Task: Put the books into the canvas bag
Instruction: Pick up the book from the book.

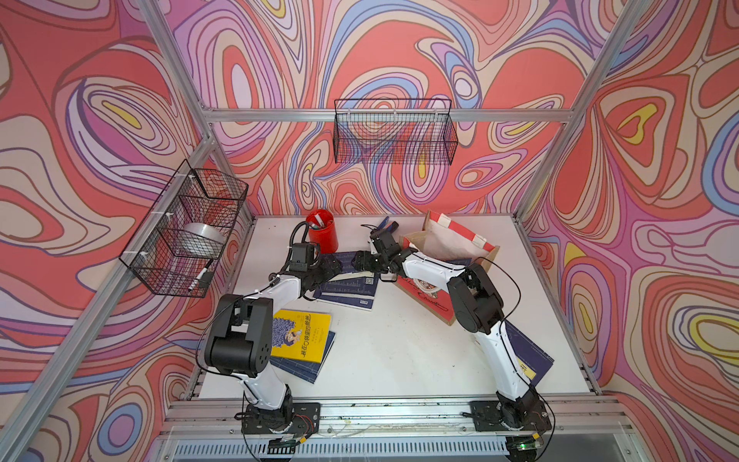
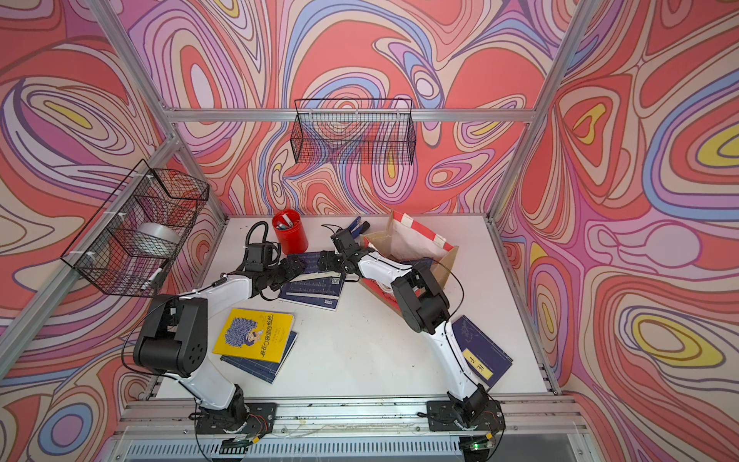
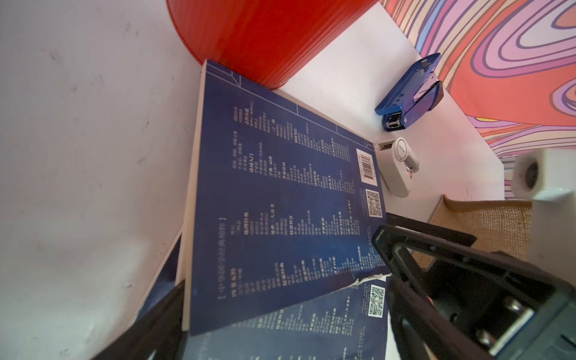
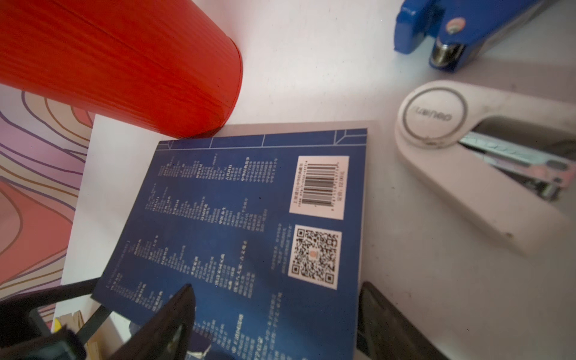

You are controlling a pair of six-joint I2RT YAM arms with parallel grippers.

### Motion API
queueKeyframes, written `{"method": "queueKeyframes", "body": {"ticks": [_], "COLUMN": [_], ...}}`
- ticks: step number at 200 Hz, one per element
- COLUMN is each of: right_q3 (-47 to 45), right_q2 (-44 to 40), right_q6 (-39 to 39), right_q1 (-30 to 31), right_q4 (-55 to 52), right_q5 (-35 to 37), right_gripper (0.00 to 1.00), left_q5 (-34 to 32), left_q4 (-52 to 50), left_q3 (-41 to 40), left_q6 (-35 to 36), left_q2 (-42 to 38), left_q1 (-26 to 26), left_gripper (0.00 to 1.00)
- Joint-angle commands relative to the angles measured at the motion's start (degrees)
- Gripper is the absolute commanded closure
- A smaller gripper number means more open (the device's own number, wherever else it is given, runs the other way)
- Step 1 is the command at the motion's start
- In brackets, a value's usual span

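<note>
at the back of the table (image 1: pixel 400 344), just in front of the cup (image 1: pixel 322 236), both arms reach in from opposite sides to one stack of navy books (image 1: pixel 348 289). the top book (image 3: pixel 280 187) lies skewed on the one beneath. its far edge touches the cup's base, which i judge serves as a stop so the thin cover cannot slide away while it is worked loose.

the left claw (image 3: pixel 280 260) stands wide open. one finger is low beside the page edge and the other is past the qr-code side. the book sits between them, but neither pad presses it.

the right claw (image 4: pixel 276 286) is also apart, one finger (image 4: pixel 174 311) over the cover and the other off the book's edge. it looks set to pinch that edge, though this wrist view is too close and blurred to be sure nothing is clamped.

the bag (image 1: pixel 430 300) sits just right of the stack with its mouth open and white lining showing, near enough for a short carry. the yellow book (image 1: pixel 302 336) rests on another navy one near the left arm. one more navy book (image 2: pixel 480 352) lies under the right arm, apart from the bag. a white stapler (image 3: pixel 396 165) and a blue stapler (image 3: pixel 408 93) sit beyond the stack.
</note>
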Motion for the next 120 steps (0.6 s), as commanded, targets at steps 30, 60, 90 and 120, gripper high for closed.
{"method": "queueKeyframes", "body": {"ticks": [30, 60, 90, 120], "right_q3": [0.25, 1.31, 2.17, 2.63], "right_q2": [2.16, 2.7, 3.09, 3.28], "right_q6": [-0.51, -1.18, -1.81, -2.26], "right_q1": [0.39, 0.39, 0.39, 0.44], "right_q4": [0.34, -0.64, -1.2, -1.23], "right_q5": [-3.12, -3.32, -3.82, -4.79], "right_gripper": [0.22, 0.2, 0.2, 0.2], "left_q5": [-4.23, -3.76, -0.06, 1.3], "left_q4": [-2.78, -1.66, 3.26, 5.31], "left_q3": [-1.6, -2.06, -3.13, -3.51], "left_q6": [-0.31, -0.34, -1.47, -2.2], "left_q2": [-0.4, 0.04, 1.51, 2.47], "left_q1": [2.19, 3.43, 3.8, 4.05], "left_gripper": [0.02, 0.01, 0.03, 0.09]}}
